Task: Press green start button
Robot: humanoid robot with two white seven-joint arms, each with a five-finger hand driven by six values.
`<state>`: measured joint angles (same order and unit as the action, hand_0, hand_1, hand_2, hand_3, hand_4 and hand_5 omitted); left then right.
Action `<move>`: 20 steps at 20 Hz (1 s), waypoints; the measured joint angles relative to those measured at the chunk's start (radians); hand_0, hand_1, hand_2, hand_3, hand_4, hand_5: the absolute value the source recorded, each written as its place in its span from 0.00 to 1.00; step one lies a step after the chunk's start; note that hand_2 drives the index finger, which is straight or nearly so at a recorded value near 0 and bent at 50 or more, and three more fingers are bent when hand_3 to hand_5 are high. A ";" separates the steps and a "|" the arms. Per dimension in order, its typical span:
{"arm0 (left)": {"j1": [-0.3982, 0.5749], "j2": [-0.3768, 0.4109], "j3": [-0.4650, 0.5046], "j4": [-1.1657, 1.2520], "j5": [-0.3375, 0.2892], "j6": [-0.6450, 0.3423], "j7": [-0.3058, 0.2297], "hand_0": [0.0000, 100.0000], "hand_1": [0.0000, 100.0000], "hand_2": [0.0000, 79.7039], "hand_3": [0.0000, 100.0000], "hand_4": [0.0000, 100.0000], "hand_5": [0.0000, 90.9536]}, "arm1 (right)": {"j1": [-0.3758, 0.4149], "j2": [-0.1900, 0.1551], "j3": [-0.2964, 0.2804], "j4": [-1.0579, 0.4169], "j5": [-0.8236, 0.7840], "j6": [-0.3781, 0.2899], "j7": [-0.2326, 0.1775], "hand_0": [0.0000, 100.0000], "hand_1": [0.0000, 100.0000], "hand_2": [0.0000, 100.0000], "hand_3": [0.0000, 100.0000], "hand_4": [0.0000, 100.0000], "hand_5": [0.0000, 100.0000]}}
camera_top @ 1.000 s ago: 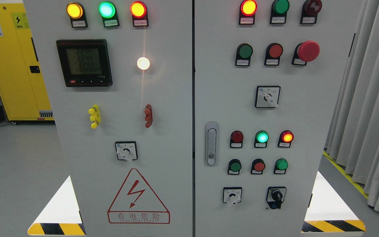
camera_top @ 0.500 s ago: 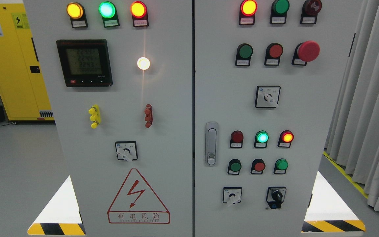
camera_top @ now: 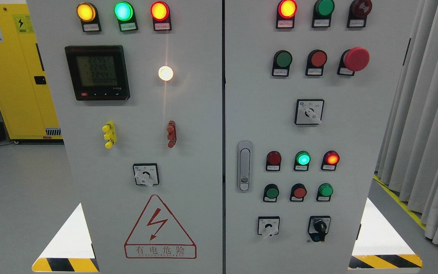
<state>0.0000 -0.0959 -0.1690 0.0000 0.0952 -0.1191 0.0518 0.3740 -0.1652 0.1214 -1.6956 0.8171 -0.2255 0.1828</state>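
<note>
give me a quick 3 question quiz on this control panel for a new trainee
1. True or false: a robot hand is already touching the panel.
2. Which lamp in the top row of the left door glows green? A) left B) middle C) right
3. Fill in: the big red mushroom button sits at the ___ end of its row on the right door.

Key:
1. False. No hand is in view.
2. B, the green lamp between the yellow lamp and the red lamp.
3. Right, past a green push button and a red push button.
</note>
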 measured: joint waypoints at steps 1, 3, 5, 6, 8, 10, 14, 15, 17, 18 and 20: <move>0.000 -0.001 0.000 0.000 0.000 0.000 0.000 0.12 0.56 0.00 0.00 0.00 0.00 | -0.011 0.000 -0.001 -0.029 0.025 -0.002 -0.002 0.26 0.54 0.00 0.33 0.36 0.25; 0.000 -0.002 0.000 0.000 0.000 0.000 0.000 0.12 0.56 0.00 0.00 0.00 0.00 | -0.033 0.000 -0.006 -0.082 0.077 -0.008 -0.014 0.28 0.56 0.00 0.41 0.42 0.33; 0.000 -0.003 0.000 0.000 0.000 0.000 0.000 0.12 0.56 0.00 0.00 0.00 0.00 | -0.062 -0.001 -0.012 -0.129 0.121 -0.016 -0.022 0.30 0.58 0.00 0.49 0.47 0.36; 0.000 -0.003 0.000 0.000 0.000 0.000 0.000 0.12 0.56 0.00 0.00 0.00 0.00 | -0.077 -0.001 -0.016 -0.147 0.141 -0.020 -0.024 0.30 0.58 0.00 0.52 0.49 0.38; 0.000 -0.004 -0.001 0.000 0.000 0.000 0.000 0.12 0.56 0.00 0.00 0.00 0.00 | -0.115 -0.001 -0.025 -0.185 0.176 -0.026 -0.028 0.31 0.60 0.00 0.59 0.56 0.47; 0.000 -0.005 -0.001 0.000 0.000 0.000 0.000 0.12 0.56 0.00 0.00 0.00 0.00 | -0.156 -0.001 -0.033 -0.214 0.203 -0.028 -0.030 0.33 0.62 0.00 0.67 0.68 0.61; 0.000 -0.006 -0.001 0.000 0.000 -0.001 0.000 0.12 0.56 0.00 0.00 0.00 0.00 | -0.227 -0.002 -0.044 -0.262 0.252 -0.031 -0.021 0.36 0.64 0.00 0.73 0.75 0.74; 0.000 -0.006 -0.001 0.000 0.000 -0.001 0.000 0.12 0.56 0.00 0.00 0.00 0.00 | -0.241 -0.002 -0.046 -0.271 0.263 -0.032 -0.019 0.36 0.64 0.00 0.73 0.75 0.74; 0.000 -0.007 -0.001 0.000 0.000 -0.001 0.000 0.12 0.56 0.00 0.00 0.00 0.00 | -0.271 -0.002 -0.050 -0.287 0.283 -0.032 -0.017 0.36 0.66 0.00 0.75 0.76 0.83; 0.000 -0.007 -0.001 0.000 0.000 -0.001 0.000 0.12 0.56 0.00 0.00 0.00 0.00 | -0.290 -0.002 -0.052 -0.295 0.291 -0.032 -0.017 0.37 0.66 0.00 0.75 0.75 0.84; 0.000 -0.007 -0.001 0.000 0.000 -0.001 0.000 0.12 0.56 0.00 0.00 0.00 0.00 | -0.313 -0.002 -0.054 -0.306 0.304 -0.033 -0.009 0.37 0.67 0.00 0.75 0.76 0.84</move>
<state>0.0000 -0.1029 -0.1699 0.0000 0.0951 -0.1199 0.0522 0.0609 -0.1671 0.0673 -2.0021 1.1211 -0.2581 0.1738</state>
